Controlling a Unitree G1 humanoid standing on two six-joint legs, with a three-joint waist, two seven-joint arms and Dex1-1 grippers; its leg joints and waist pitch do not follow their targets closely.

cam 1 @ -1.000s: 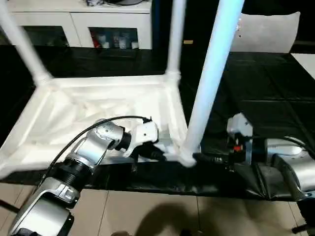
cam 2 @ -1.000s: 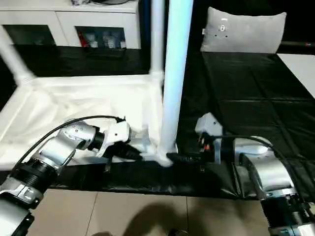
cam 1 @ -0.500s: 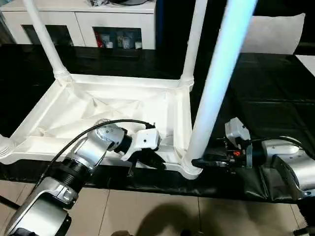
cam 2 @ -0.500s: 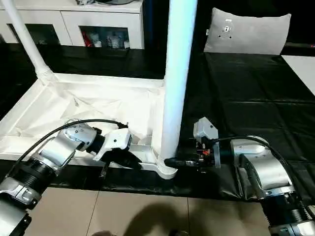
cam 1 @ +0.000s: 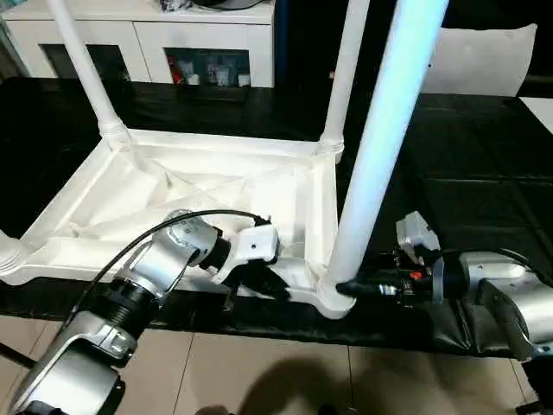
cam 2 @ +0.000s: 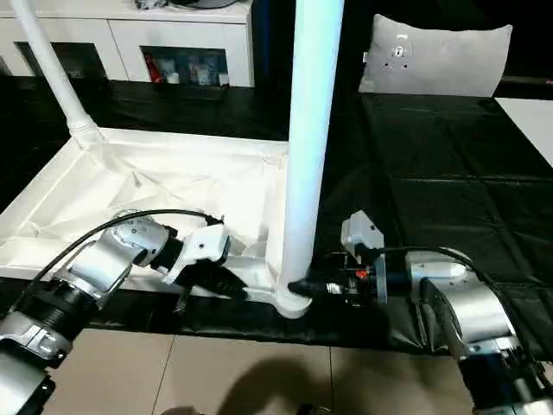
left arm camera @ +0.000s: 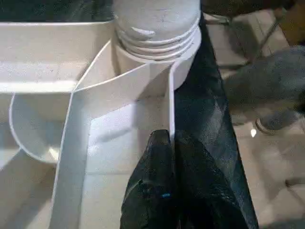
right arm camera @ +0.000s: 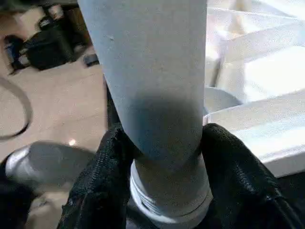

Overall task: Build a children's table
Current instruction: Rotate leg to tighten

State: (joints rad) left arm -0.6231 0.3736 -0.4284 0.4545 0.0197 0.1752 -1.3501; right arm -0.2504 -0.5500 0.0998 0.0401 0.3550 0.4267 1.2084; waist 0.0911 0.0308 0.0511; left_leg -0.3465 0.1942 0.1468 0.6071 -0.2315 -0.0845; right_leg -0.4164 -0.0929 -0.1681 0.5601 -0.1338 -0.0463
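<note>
Four legs stand upright in the corner sockets of the children's table (cam 1: 186,194), which lies upside down at centre left of the head views on the black-covered work table (cam 1: 484,164).

Item, nearest leg (cam 1: 376,156): rises from the lower-centre corner socket (cam 1: 333,298) and runs out of the top of the frame. In the right wrist view we see threads at its foot, so we judge it is being screwed or pressed home.

Item, right gripper (right arm camera: 164,157): at lower right of the head views, its two black fingers (right arm camera: 102,176) lie on either side of the foot of that leg, closed on it in a grip.

Item, left gripper (left arm camera: 167,157): at lower centre, fingers pressed together on the thin rim wall of the tabletop, steadying it.

Method, as we judge it: keep the rim pinned so the top cannot slide, grip low near the socket, keep the leg vertical, and turn or push until the threads disappear.

Item, writing: none that we can read; the grey cushion (cam 2: 432,56) at upper right bears a small tag, too small to make out.
</note>
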